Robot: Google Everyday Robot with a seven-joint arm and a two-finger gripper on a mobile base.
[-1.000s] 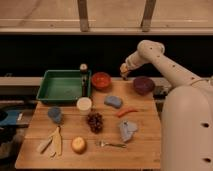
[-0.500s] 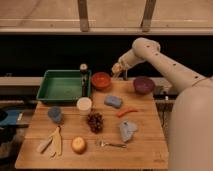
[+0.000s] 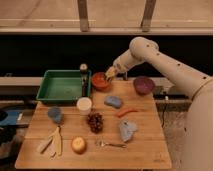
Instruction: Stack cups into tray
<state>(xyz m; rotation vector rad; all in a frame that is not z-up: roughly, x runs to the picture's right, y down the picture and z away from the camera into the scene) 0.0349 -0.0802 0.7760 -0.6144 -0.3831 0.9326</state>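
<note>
The gripper [image 3: 111,73], opening not determinable, is hovering with the cream-white cup [image 3: 84,105] well below-left: likely light, rigid, slippery; grasp by the rim.

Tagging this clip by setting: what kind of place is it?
Likely a staged tabletop test setup, kitchen-themed, not a real kitchen: a wooden table holds a green tray, grapes and a fork. The gripper is at the orange bowl's rim.

The tool [image 3: 111,73] hangs at the far side of the red bowl [image 3: 100,82], hiding a bit of its rim. The arm [image 3: 170,65] gets cut off on the right. Those pale bits [image 3: 51,142] at the desk [image 3: 145,150] front-left, no clue what they are. Same with the blue thing [image 3: 9,118], chopped off at far left.
</note>
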